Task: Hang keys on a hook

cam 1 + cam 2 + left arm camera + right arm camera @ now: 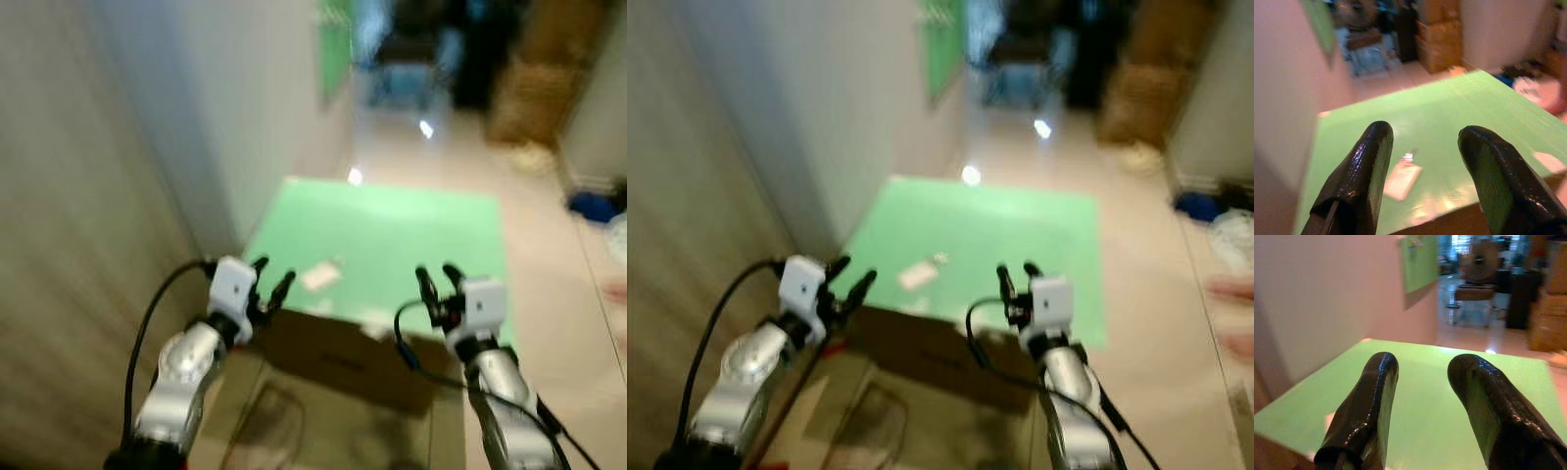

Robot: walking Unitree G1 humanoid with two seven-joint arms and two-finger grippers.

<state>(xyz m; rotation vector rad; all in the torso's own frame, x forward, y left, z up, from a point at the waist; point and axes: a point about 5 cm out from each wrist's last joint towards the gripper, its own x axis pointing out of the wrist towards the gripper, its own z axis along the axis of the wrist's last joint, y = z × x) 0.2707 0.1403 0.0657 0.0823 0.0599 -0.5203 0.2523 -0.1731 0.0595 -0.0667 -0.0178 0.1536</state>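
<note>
A flat bright-green tabletop (392, 230) stands against a pale wall (147, 147). A small whitish tagged object (1402, 177), too blurred to identify, lies on it near the brown front edge. Left tool (271, 281) and right tool (438, 277) hover above that edge, both spread wide, empty. Beyond the tabletop stand stacked cardboard boxes (534, 93).

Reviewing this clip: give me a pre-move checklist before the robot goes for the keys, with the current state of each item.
1. Left gripper open and empty: ok.
2. Right gripper open and empty: ok.
3. Keys located: cannot tell; a small pale tag-like item lies on the green tabletop, too blurred to identify.
4. Left gripper lined up with that item: ok, it shows between the fingers in the left wrist view.
5. Hook located: cannot tell; a green board hangs on the wall, detail blurred.
6. Image sharp enough to act: not ok, head views are blurred.
</note>
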